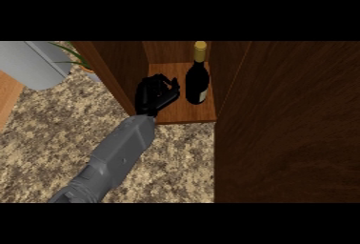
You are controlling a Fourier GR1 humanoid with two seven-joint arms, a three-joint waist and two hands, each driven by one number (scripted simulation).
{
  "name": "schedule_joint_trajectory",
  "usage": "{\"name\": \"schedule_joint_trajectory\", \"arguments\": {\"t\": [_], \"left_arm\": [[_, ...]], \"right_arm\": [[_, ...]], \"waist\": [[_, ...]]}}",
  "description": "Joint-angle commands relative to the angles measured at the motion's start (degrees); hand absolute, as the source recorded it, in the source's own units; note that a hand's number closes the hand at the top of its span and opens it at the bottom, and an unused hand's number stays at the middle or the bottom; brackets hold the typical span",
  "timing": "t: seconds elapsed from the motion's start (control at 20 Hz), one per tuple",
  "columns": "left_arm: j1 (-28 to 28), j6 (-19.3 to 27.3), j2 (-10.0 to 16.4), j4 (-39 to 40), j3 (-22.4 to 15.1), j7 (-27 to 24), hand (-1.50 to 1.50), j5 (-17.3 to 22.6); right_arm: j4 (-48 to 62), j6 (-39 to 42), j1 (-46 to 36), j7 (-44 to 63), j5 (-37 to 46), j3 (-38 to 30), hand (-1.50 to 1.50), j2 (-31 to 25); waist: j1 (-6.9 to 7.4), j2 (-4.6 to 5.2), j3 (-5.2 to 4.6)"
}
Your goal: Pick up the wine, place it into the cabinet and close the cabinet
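Observation:
A dark wine bottle (197,78) with a yellow cap stands upright on the floor of the open wooden cabinet (188,114), towards its right side. My left hand (155,93) is inside the cabinet's opening, just left of the bottle. Its fingers are loosely bent towards the bottle and a narrow gap separates them from it, so it holds nothing. The grey forearm runs down to the lower left. The cabinet's door (288,124) stands open and fills the right side of the view. My right hand does not show.
The speckled counter top (49,138) spreads to the left and below the cabinet. A large grey object (32,64) and a potted plant (76,56) sit at the upper left, beside the cabinet's left wall (116,71). A wooden surface (5,97) shows at the left edge.

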Motion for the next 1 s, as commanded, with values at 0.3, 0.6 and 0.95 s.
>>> {"name": "schedule_joint_trajectory", "arguments": {"t": [0.3, 0.6, 0.95], "left_arm": [[-2.41, -0.62, -0.01, 4.58, 3.69, -6.91, 1.5, 2.19], [-2.03, -2.13, 2.06, 4.17, 3.52, -10.27, -1.5, 0.28], [3.58, -2.37, 0.92, -1.57, 1.04, -14.54, -1.5, -2.16]], "right_arm": [[1.51, 0.63, 0.62, -1.58, 1.3, 0.62, -1.5, 0.45], [1.43, -1.03, -0.42, -0.79, 3.7, 1.91, -1.5, 1.16], [-2.38, -0.85, 0.99, 1.24, 0.89, -0.34, -1.5, -0.45]], "waist": [[-0.07, 0.14, 0.0], [1.46, -0.28, 0.02], [2.71, -0.84, 0.06]]}}
